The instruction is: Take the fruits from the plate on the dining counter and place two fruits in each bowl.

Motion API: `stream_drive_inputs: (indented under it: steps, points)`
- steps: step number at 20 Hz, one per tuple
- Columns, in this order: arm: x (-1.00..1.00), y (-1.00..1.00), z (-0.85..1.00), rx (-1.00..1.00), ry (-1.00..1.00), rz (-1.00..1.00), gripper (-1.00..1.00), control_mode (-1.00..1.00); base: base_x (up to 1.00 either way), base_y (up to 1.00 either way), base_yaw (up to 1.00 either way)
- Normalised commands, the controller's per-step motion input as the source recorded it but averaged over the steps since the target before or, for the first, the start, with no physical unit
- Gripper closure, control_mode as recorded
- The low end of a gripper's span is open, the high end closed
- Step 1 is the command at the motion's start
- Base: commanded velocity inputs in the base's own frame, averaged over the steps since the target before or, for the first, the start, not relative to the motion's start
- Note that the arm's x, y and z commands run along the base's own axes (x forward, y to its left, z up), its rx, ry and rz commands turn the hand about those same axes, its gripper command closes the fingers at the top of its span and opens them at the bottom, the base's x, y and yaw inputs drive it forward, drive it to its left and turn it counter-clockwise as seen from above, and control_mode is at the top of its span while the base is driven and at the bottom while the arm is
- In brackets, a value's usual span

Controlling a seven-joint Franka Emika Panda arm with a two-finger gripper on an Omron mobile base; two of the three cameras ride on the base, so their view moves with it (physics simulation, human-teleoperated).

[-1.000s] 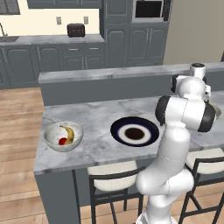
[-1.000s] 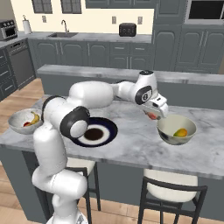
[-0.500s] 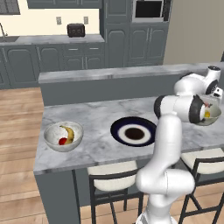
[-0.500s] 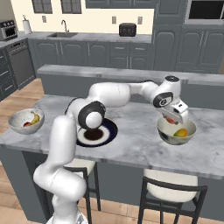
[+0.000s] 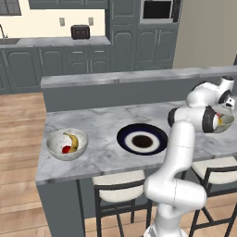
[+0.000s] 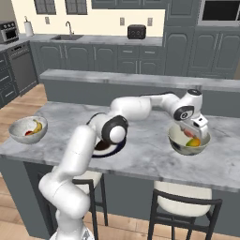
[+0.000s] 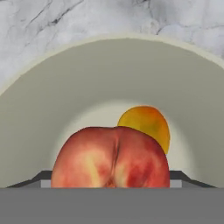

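- Far left on the marbled surface (image 5: 106, 159) stands the speckled bowl (image 5: 67, 144). It holds the banana (image 5: 72, 140) and a red round fruit (image 5: 66, 149), so by my reckoning that bowl has its two.
- Near the middle lies the plate (image 5: 142, 138), navy-rimmed with a brown centre. No fruit shows on it from the left base camera. From the right base camera the arm's elbow hides most of it.
- To the right, well apart from the plate, sits the cream bowl (image 6: 189, 140), with the jaws (image 6: 193, 132) reached down over its mouth.
- From the hand camera a pinkish-red peach (image 7: 111, 157) sits right at the jaws, between them as far as I can judge, and covers the fingertips. It looks pinched, but the pads are hidden, so I cannot tell for sure.
- Beyond the peach, a little to its right in that view, a yellow-green oval fruit (image 7: 145, 124) lies on the floor of the cream bowl. The bowl's wall curves around both.
- What matters for the coming move is this: the peach lies straight ahead of the jaws, above the bowl's floor and inside the rim. The oval fruit is just behind it, close or touching.
- I judge the last placement is in hand. Letting go here should drop the peach beside the oval fruit. It could roll against that one, but the deep wall should keep both in.
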Motion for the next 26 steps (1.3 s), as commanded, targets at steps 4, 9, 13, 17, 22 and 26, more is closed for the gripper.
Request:
stream_drive_inputs:
  steps: [4,9,13,17,22,26]
  points:
    - [0.10,0.41,-0.07,0.00,0.01,0.00,1.00,-1.00,0.00,0.00,0.00]
    - [0.23,-0.10,-0.51,-0.03,0.01,-0.01,1.00,-1.00,0.00,0.00,0.00]
    - [0.03,0.00,-0.16,0.01,0.00,0.00,1.00,-1.00,0.00,0.00,0.00]
    - [0.00,0.00,-0.12,0.01,0.00,0.00,-1.00,-1.00,0.00,0.00,0.00]
    - [-0.14,0.00,0.04,0.00,0.00,-0.01,-1.00,-1.00,0.00,0.00,0.00]
    - [-0.39,0.06,0.49,-0.04,0.00,0.00,-1.00,-1.00,0.00,0.00,0.00]
